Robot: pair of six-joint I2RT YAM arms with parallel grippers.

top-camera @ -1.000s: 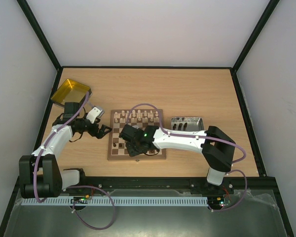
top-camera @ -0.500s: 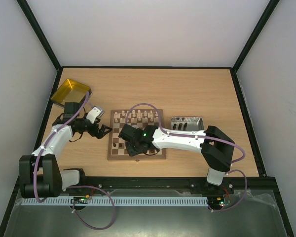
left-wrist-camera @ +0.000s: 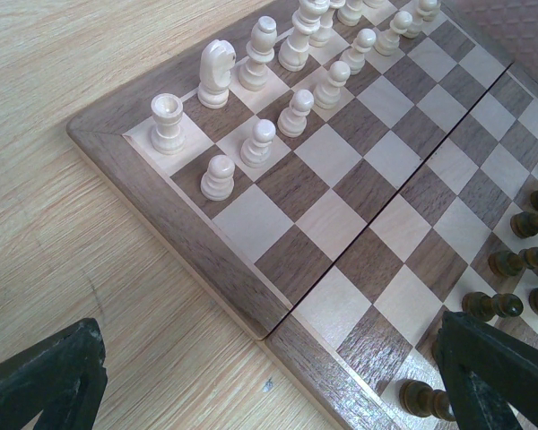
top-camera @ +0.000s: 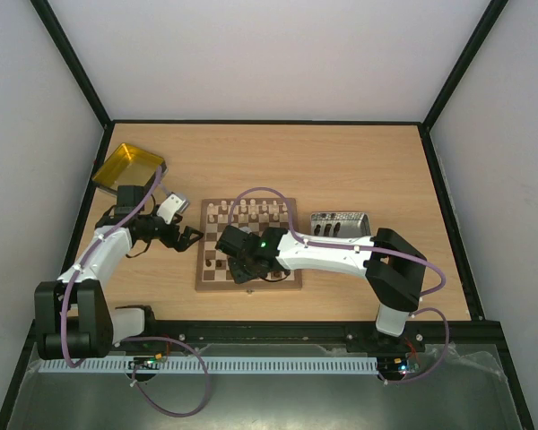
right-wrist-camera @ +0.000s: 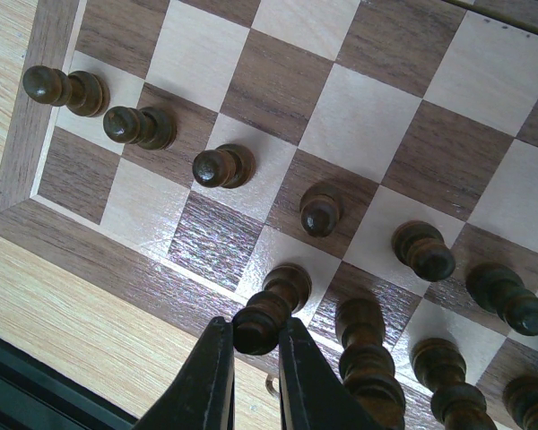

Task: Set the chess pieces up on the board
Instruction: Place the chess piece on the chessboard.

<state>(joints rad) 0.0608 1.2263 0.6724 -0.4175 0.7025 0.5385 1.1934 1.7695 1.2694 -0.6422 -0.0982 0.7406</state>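
The board [top-camera: 251, 285] lies in the middle of the table, with pale chess pieces [top-camera: 247, 211] in its far rows and dark ones [top-camera: 271, 271] in its near rows. My right gripper [right-wrist-camera: 255, 324] is shut on the top of a dark piece [right-wrist-camera: 283, 288] whose base rests on a light square in the board's nearest row, second from the corner. Other dark pieces [right-wrist-camera: 221, 167] stand around it. My left gripper [left-wrist-camera: 264, 349] hangs open over the table beside the board's [left-wrist-camera: 278, 242] left border, with nothing between its fingers [left-wrist-camera: 49, 381]. Pale pieces [left-wrist-camera: 255, 141] stand ahead of it.
A yellow translucent tray [top-camera: 127, 167] sits at the far left, behind the left arm. A grey metallic tray [top-camera: 340, 224] stands right of the board, partly under the right arm. The table's near edge runs just below the board's border [right-wrist-camera: 99, 260].
The right gripper has stayed still over the board's near rows, still shut on the dark piece. The left arm has not moved.
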